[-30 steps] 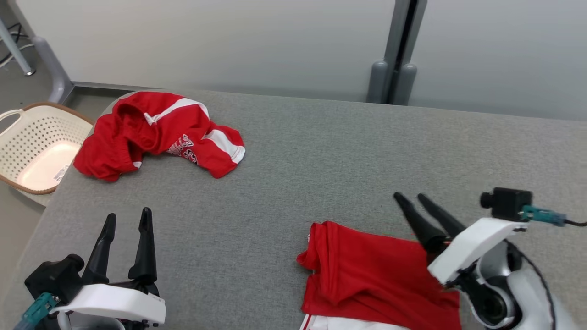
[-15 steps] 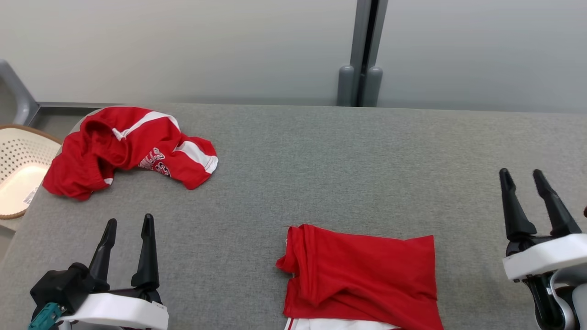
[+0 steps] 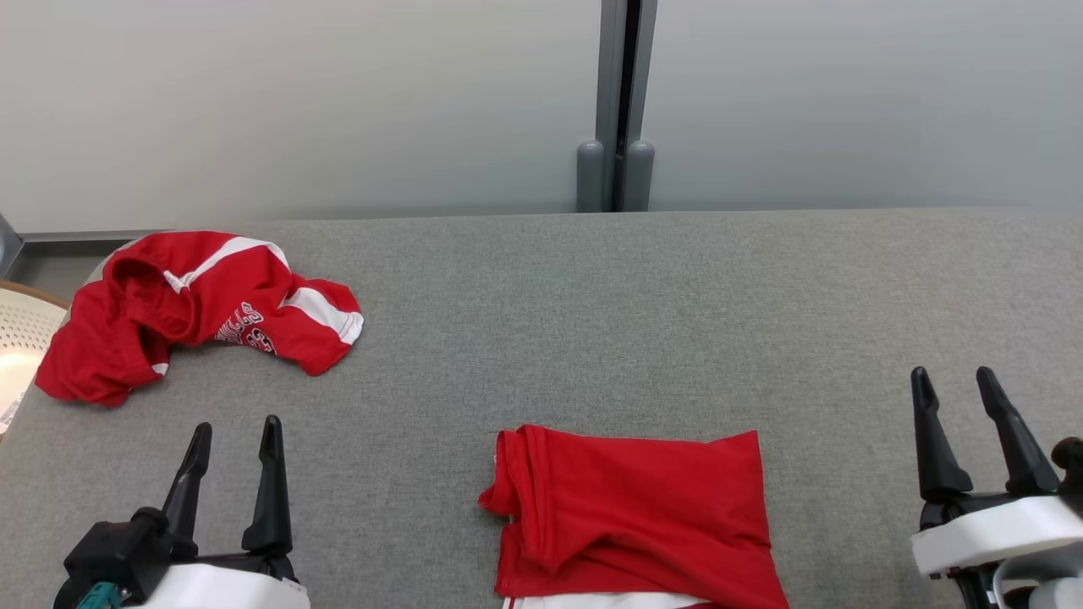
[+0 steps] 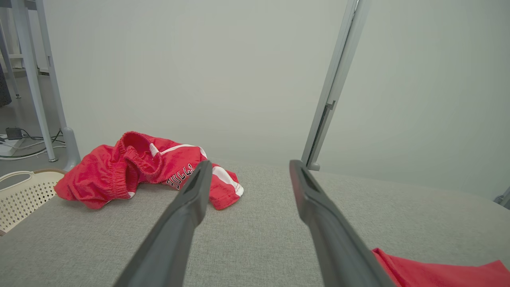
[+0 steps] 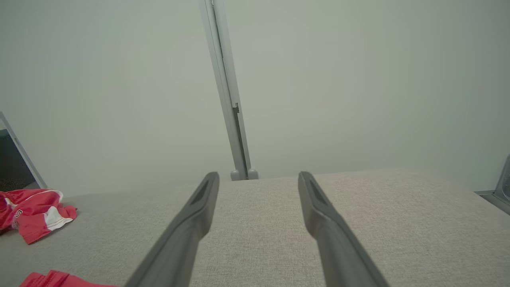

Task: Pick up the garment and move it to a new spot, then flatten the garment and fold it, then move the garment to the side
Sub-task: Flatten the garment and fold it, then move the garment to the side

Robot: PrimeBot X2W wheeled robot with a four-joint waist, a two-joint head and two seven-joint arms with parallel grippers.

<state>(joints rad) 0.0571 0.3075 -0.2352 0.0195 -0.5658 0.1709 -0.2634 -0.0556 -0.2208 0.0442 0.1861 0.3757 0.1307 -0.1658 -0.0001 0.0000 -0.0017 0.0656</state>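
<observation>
Left end effector: fingers spread wide, holding nothing.
Right end effector: fingers spread wide, holding nothing.
Folded red garment: flat on the desk, between the two end effectors, touching neither.
Crumpled red shorts: ahead of the left end effector, apart from it.
Handling: judged light, limp and yielding; pinch at the elastic waistband or a hem.
Count: two garments, one basket, two end effectors.

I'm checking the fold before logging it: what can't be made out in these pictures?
- Folded garment: near edge cut off by the head view's bottom edge, so the whole fold can't be judged.
- Crumpled shorts: lettering broken by creases in the head view; a left pincer finger covers part in the left wrist view.
- Basket: cut by the head view's left edge; contents unseen.
</observation>
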